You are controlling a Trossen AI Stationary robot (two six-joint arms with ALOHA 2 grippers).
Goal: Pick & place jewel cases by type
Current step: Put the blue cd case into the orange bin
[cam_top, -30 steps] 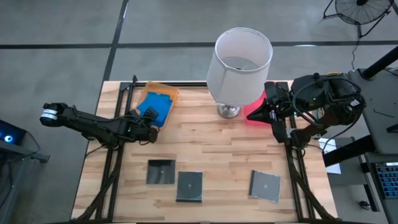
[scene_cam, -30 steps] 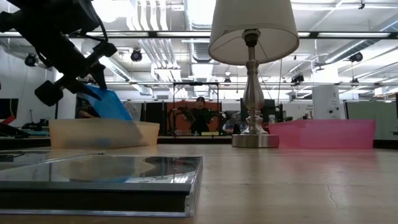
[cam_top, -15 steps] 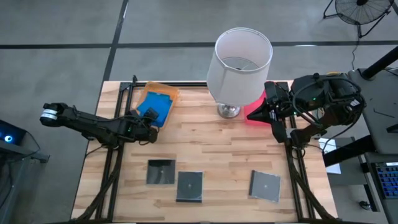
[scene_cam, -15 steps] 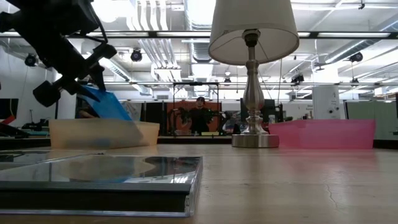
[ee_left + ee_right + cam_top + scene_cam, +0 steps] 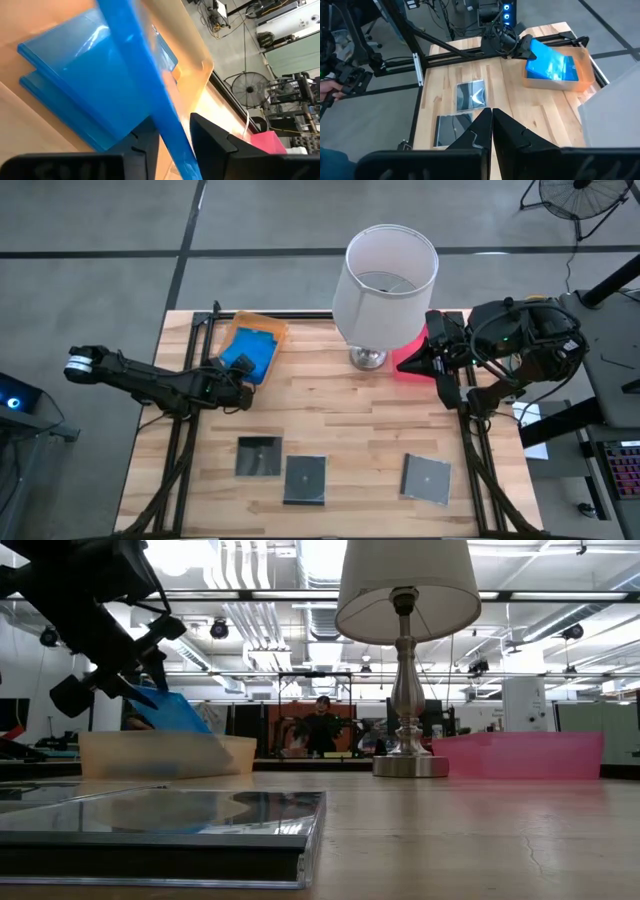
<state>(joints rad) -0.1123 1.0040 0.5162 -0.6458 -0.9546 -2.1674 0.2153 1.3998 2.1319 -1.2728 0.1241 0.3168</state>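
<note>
Over the far-left orange tray point(image 5: 268, 330), a blue jewel case point(image 5: 150, 107) is pinched tilted by the narrowly parted left end effector point(image 5: 172, 132) for stacking with its matches.

One blue case point(image 5: 243, 358) stands tilted at ten o'clock over two stacked blue cases point(image 5: 75, 95). Three dark square cases point(image 5: 304, 478) lie flat toward six o'clock.

hidden: pink tray point(image 5: 408, 358) partly under lampshade point(image 5: 385, 283) | cut off: blue case point(image 5: 145, 90) by frame edge
</note>
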